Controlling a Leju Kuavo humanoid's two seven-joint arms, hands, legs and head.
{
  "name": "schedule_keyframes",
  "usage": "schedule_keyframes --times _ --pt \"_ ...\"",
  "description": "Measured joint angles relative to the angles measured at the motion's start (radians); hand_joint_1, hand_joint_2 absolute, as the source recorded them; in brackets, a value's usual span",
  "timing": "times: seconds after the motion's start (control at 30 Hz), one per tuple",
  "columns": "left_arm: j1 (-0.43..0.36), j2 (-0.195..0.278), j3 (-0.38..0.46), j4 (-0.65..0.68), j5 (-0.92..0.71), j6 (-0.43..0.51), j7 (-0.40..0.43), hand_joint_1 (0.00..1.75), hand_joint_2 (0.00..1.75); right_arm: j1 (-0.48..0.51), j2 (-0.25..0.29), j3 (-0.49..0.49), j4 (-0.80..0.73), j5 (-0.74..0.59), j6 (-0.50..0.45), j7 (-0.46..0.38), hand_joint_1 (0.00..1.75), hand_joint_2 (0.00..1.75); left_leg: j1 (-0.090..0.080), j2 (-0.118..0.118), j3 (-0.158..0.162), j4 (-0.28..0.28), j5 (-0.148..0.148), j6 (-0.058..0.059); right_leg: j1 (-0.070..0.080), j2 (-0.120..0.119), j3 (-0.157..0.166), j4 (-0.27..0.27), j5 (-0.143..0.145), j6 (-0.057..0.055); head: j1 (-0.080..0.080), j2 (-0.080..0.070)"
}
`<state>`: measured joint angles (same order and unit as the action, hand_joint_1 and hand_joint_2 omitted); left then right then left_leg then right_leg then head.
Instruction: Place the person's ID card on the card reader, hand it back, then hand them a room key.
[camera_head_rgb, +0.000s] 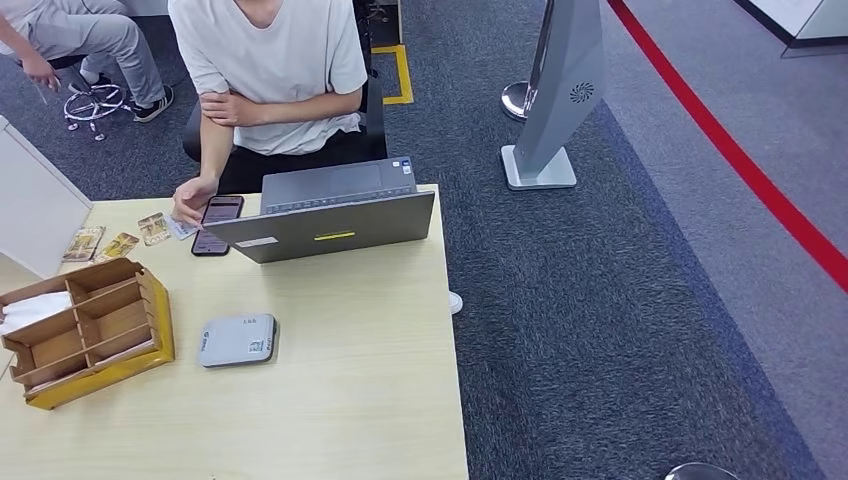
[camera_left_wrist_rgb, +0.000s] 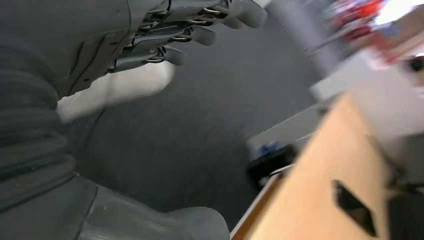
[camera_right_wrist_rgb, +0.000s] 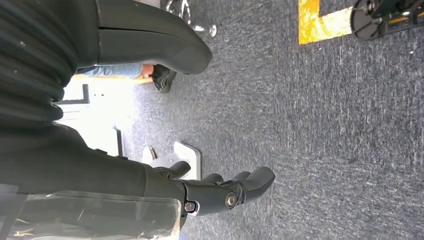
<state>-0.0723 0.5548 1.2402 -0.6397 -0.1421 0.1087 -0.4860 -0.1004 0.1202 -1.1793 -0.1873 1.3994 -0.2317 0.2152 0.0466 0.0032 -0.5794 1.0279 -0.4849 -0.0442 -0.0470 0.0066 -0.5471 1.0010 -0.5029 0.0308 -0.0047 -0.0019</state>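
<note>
Card reader (camera_head_rgb: 237, 340), one grey box, lies on the table (camera_head_rgb: 350, 400) beside a wooden organizer (camera_head_rgb: 85, 330) whose far-left slot holds something white, perhaps paper. Three cards (camera_head_rgb: 118, 242) lie near the person's hand (camera_head_rgb: 190, 205), which pinches a fourth, likely the ID card (camera_head_rgb: 180, 228). Wrist views show the left hand (camera_left_wrist_rgb: 165, 35) and right hand (camera_right_wrist_rgb: 220, 192) spread over carpet, holding nothing.

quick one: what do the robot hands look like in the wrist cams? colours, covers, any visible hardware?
Left robot hand: dark grey ribbed cover at the wrist, thick grey thumb, darker segmented fingers with small metal springs or pins at the joints. Right robot hand: same ribbed dark cover, smooth grey thumb, near-black fingers with round silver screw heads, and a clear plastic piece near its base.
</note>
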Motion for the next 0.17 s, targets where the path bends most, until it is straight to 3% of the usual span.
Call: schedule_keyframes --times 0.03,0.17 --pt "-0.003 -0.009 0.042 0.051 0.069 -0.020 0.028 0.00 1.75 0.000 -0.001 0.000 0.000 0.002 0.000 0.000 0.00 1.75 0.000 0.000 0.000 0.000 0.000 0.000 0.000 0.000 0.000 0.000 0.000 0.000 0.000 0.000" --pt "-0.002 -0.092 0.152 0.190 0.164 -0.014 0.068 0.00 0.00 0.000 -0.002 0.000 0.000 0.004 -0.003 0.005 0.00 1.75 -0.002 -0.002 0.000 0.000 -0.001 0.001 -0.002 -0.002 0.000 -0.002 -0.001 0.001 0.002 0.000"
